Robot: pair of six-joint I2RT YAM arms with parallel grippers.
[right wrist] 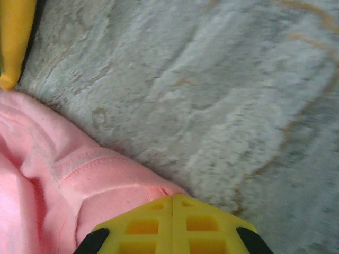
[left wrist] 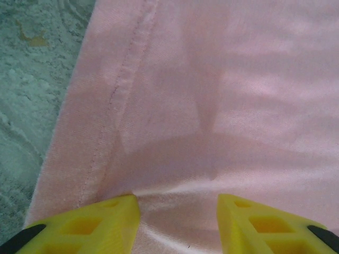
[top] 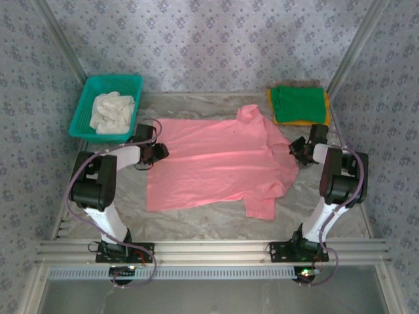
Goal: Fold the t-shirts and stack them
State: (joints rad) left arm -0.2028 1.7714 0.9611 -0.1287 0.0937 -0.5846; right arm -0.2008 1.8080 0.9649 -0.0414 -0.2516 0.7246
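The salmon-pink t-shirt (top: 209, 163) lies spread flat across the middle of the table, collar toward the right. My left gripper (top: 156, 152) rests on its left hem. In the left wrist view its yellow fingers (left wrist: 106, 222) stand apart, and the left gripper (left wrist: 179, 203) is open with wrinkled pink cloth (left wrist: 212, 106) in the gap. My right gripper (top: 296, 150) is at the shirt's right edge. In the right wrist view the right gripper (right wrist: 173, 197) is shut, with the pink collar edge (right wrist: 100, 174) running in under its tips. A folded green t-shirt (top: 298, 101) lies on an orange-yellow one (top: 294, 122) at the back right.
A teal mesh basket (top: 84, 108) holding a crumpled white cloth (top: 112, 111) stands at the back left, just behind my left arm. Bare marbled tabletop (right wrist: 238, 106) lies to the right of the shirt and along the near edge (top: 209, 226). Patterned walls close in the sides and back.
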